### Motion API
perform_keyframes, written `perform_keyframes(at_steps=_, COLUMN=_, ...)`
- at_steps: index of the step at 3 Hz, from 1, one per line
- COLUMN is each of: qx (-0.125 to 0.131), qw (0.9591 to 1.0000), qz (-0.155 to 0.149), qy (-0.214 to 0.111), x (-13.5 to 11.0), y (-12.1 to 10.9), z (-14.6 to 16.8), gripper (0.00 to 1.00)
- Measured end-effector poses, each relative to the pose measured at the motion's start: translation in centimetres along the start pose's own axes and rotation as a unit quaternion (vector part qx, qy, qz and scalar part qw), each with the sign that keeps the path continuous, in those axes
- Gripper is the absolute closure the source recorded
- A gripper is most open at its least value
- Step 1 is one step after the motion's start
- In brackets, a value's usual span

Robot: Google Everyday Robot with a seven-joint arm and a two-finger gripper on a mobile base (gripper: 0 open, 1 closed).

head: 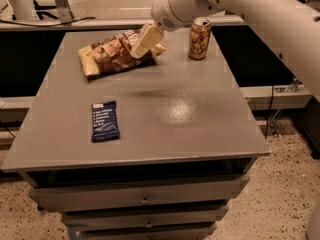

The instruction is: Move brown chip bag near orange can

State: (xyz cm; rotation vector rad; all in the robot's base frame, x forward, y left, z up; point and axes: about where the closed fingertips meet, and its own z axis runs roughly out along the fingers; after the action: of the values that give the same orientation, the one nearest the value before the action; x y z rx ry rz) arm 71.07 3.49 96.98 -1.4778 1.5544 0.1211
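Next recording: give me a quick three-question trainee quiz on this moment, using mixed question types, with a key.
1. True or false: the orange can lies on its side.
2. Multiple choice: the gripper is nearest to A) the right end of the brown chip bag, B) the blue bar wrapper, C) the orange can.
3. Fill in: in the camera view, the orange can stands to the ___ of the brown chip bag.

Key: 1 false, it stands upright on the table's far side. 2 A. 3 right.
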Motion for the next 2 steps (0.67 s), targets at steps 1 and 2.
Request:
perform_keyframes(at_steps=1, qx=0.002, qw=0.9999, qz=0.010, qy=-0.006, x=-0.1, y=-1.7, z=4.7, gripper=0.00)
perform_keyframes(at_steps=2, qx=-0.006, qw=0.9998, qz=0.015, qy=-0.009, x=-0.3, y=-2.3, z=8.3, gripper=0.00)
